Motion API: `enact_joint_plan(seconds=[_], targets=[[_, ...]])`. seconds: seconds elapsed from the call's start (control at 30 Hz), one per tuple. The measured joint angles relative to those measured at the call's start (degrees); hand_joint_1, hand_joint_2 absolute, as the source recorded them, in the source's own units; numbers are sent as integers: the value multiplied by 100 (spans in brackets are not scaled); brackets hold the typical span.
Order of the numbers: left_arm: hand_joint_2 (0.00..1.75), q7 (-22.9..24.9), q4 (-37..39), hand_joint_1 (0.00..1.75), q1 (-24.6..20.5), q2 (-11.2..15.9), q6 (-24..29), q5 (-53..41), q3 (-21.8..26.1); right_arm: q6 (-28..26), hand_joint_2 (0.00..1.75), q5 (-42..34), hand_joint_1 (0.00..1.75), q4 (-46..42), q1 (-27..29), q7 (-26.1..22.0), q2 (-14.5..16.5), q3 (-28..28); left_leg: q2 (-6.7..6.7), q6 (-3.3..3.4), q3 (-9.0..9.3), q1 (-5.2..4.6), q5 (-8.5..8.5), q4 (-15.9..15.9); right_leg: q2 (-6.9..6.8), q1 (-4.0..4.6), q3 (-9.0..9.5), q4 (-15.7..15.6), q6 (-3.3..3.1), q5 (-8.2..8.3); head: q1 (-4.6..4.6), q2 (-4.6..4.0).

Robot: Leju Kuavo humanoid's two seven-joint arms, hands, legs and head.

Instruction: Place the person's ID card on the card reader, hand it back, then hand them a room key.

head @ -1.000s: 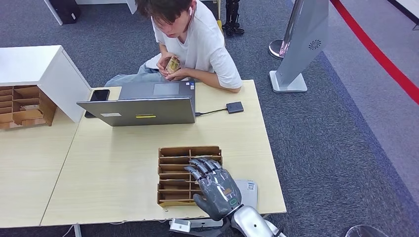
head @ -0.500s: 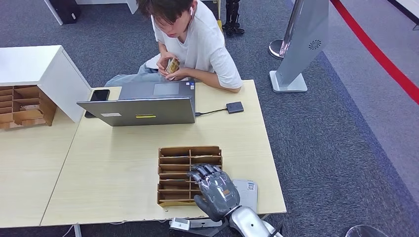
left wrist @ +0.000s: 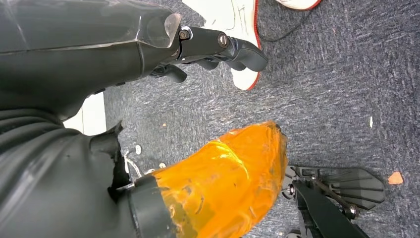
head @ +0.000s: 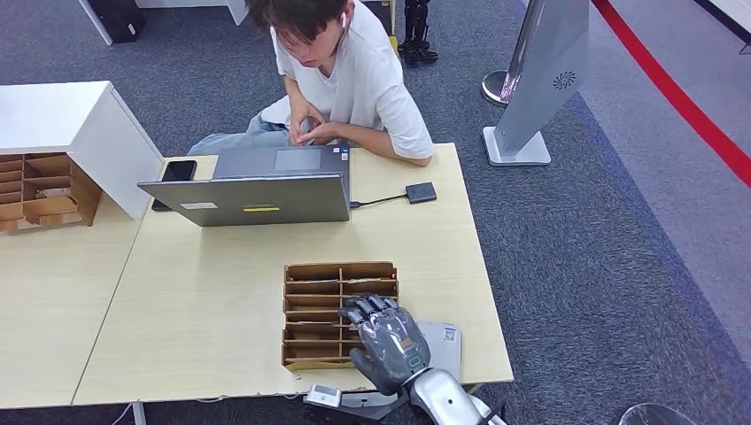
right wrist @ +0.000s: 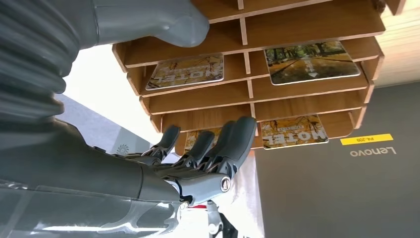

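Note:
A wooden card rack (head: 341, 272) lies on the table near its front edge. My right hand (head: 390, 341) hovers over the rack's near right corner, fingers apart and holding nothing. In the right wrist view my right hand (right wrist: 198, 163) reaches toward the rack (right wrist: 307, 104), whose slots hold yellow hotel key cards (right wrist: 309, 55). A small dark card reader (head: 421, 192) sits by the laptop on a cable. The person (head: 354, 71) sits across the table with their hands (head: 305, 128) clasped together. My left hand (left wrist: 218, 44) hangs beside me over the carpet, empty.
An open grey laptop (head: 252, 199) stands between the rack and the person, a black phone (head: 179, 171) to its left. A flat grey device (head: 445, 341) lies beside my right hand. A white cabinet (head: 62, 115) and a second wooden rack (head: 40, 190) stand at far left.
My right hand has drawn back slightly toward the table's near edge and sunk lower over the rack. The person's hands closed together, hiding the yellow card they were holding up.

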Motion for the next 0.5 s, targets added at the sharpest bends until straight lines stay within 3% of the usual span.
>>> enact_joint_plan(seconds=[0.33, 0.5], targets=[[0, 24, 0, 0, -9, -1, 0, -33, 0, 2, 175, 5, 79, 125, -19, 74, 51, -56, 0, 0, 0, 0, 0, 0, 0, 0, 0, 0, 0, 0, -1, 0], [0, 26, 0, 0, -24, 0, 0, -46, 0, 2, 175, 8, 77, 230, -41, 88, 88, -77, 0, 0, 0, 0, 0, 0, 0, 0, 0, 0, 0, 0, -1, 0]])
